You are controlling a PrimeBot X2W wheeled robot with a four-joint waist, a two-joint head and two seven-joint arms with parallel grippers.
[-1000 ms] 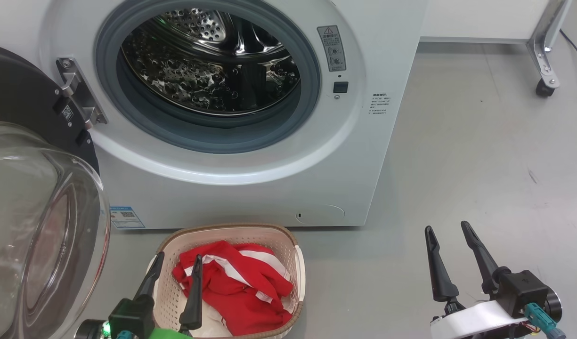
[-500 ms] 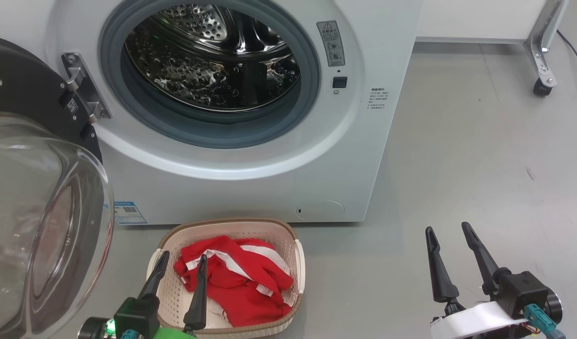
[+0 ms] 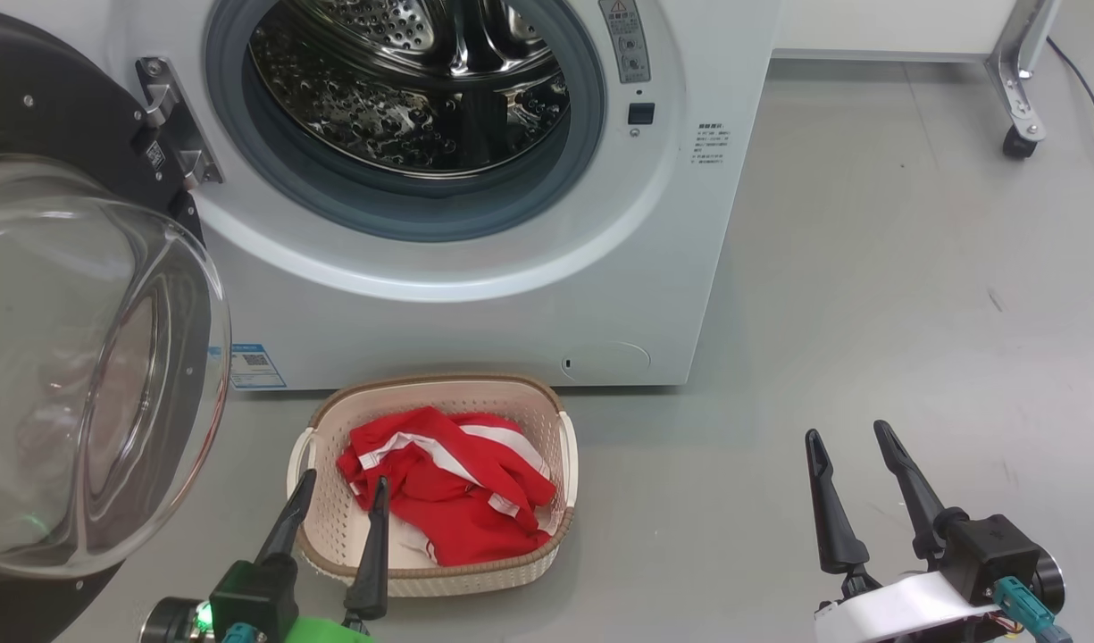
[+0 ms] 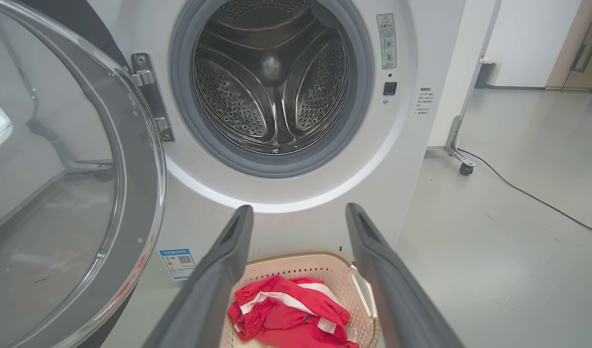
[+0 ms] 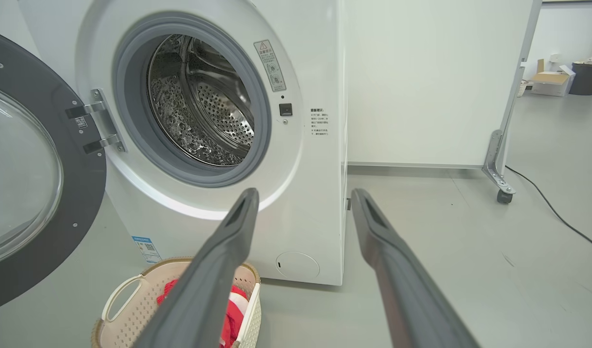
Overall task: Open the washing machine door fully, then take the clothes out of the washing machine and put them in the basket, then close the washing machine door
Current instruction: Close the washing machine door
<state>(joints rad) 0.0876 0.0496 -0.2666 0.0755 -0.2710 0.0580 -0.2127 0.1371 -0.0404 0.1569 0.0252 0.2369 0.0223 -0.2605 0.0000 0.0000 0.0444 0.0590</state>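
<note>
We note a smooth grey floor, evenly lit. A white partition panel stands on a metal leg with a caster. A black cable trails nearby. Far off are a cardboard box and a dark bin.

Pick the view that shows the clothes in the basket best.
The head view: it looks down into the basket and nearly all the clothes show. The left wrist view cuts them off at its bottom edge; in the right wrist view the right claw hides most of them.
</note>
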